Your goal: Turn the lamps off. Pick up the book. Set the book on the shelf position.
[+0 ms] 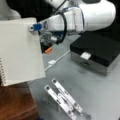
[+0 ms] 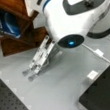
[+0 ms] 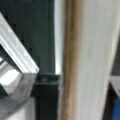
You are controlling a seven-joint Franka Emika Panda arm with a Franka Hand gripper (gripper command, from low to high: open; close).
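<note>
One arm reaches from two o'clock in a front view, its pincer [image 1: 39,32] clenched on the book's [image 1: 20,50] right edge; the book hangs upright above the shelf position [image 1: 15,102], near the metal stand [image 1: 63,100] on the counter [image 1: 95,92]. Another front view shows the arm's elbow [image 2: 72,18] over the stand. Wrist view: the book's edge runs vertically at centre.

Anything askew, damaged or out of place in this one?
Nothing looks damaged or spilled. The book hangs tilted, lifted over the shelf position at a front view's left, with the tool at its top right edge. The slotted metal stand sits on the table, leaning but apparently intact.
</note>
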